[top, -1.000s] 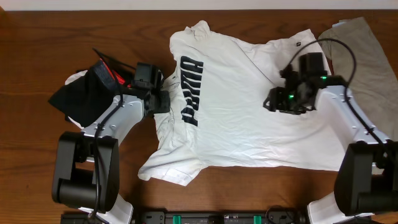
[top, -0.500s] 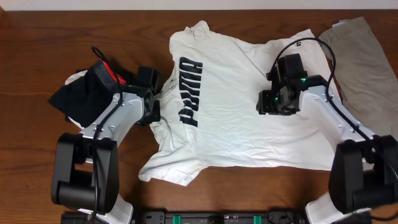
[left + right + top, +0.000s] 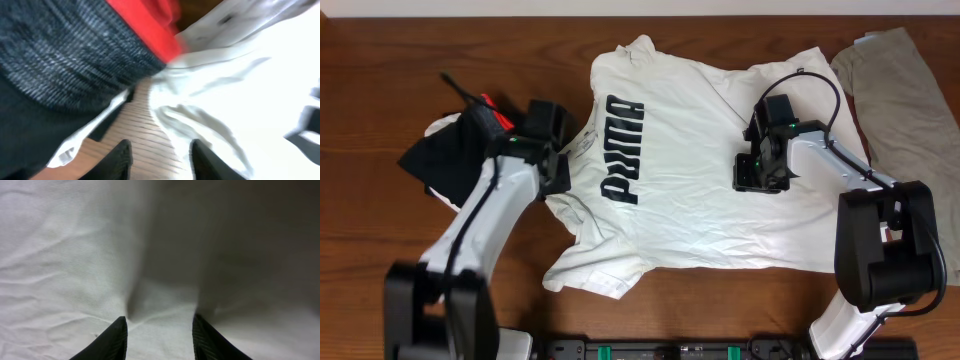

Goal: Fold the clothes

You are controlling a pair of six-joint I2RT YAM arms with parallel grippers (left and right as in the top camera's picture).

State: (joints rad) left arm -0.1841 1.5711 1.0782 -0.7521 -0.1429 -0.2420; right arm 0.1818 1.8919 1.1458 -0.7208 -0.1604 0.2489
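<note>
The white T-shirt (image 3: 690, 180) with dark lettering lies spread across the middle of the table. My left gripper (image 3: 558, 175) sits at its left sleeve edge. In the left wrist view that gripper (image 3: 162, 160) is open, with bare wood between its fingers (image 3: 120, 160) and shirt cloth (image 3: 260, 75) beside the right one. The black garment (image 3: 445, 160) with its grey, red-edged band (image 3: 145, 25) lies just to the left. My right gripper (image 3: 758, 178) presses down on the shirt's right half, open (image 3: 160, 337), with a small ridge of white cloth (image 3: 75, 255) puckered between the tips.
A khaki-grey garment (image 3: 900, 95) lies at the back right corner, partly off the frame. A bit of white cloth (image 3: 442, 125) shows under the black garment. The wooden table (image 3: 400, 60) runs to a black rail (image 3: 670, 350) along the front edge.
The left gripper closed on the shirt's left edge, pulled it left so the lettering spread flat, then opened. The right gripper lowered onto the shirt and its jaws narrowed.
</note>
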